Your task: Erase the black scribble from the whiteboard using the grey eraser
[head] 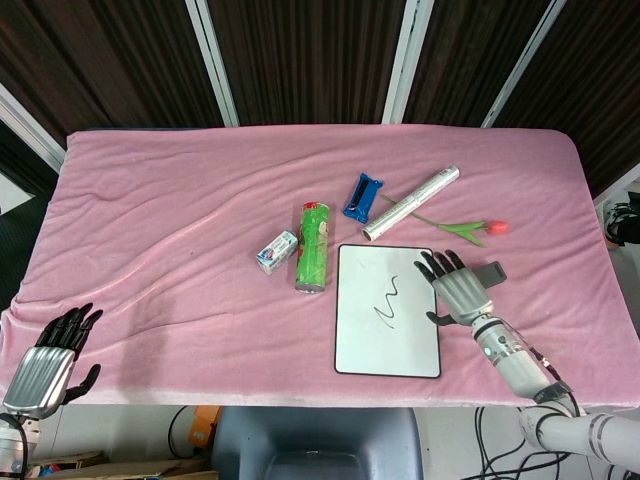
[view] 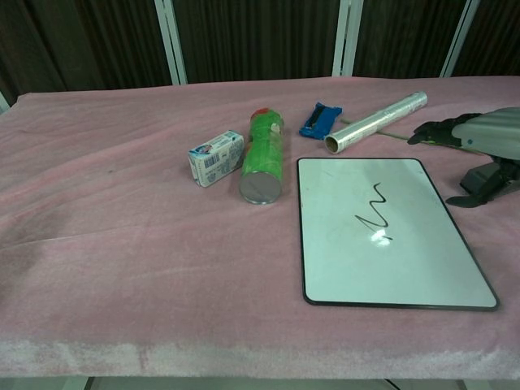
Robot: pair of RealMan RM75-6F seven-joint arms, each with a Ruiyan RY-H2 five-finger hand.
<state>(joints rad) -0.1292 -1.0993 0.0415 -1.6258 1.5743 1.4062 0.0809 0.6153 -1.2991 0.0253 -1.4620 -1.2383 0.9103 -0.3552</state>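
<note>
The whiteboard [head: 388, 330] lies flat on the pink cloth near the table's front edge, and the black scribble [head: 390, 300] runs across its middle. In the chest view the whiteboard [view: 390, 260] shows the scribble [view: 374, 218] uncovered. My right hand [head: 458, 288] hovers just off the board's right edge with its fingers spread, holding nothing. It covers most of the grey eraser [head: 494, 271], of which only the right end shows. At the chest view's right edge, my right hand [view: 486, 138] is partly cut off. My left hand [head: 45, 365] hangs open, off the table's front-left corner.
A green can [head: 313, 247] lies on its side left of the board, with a small box [head: 276, 251] beside it. Behind the board are a blue object [head: 362, 195], a silver roll [head: 411, 203] and a tulip [head: 478, 228].
</note>
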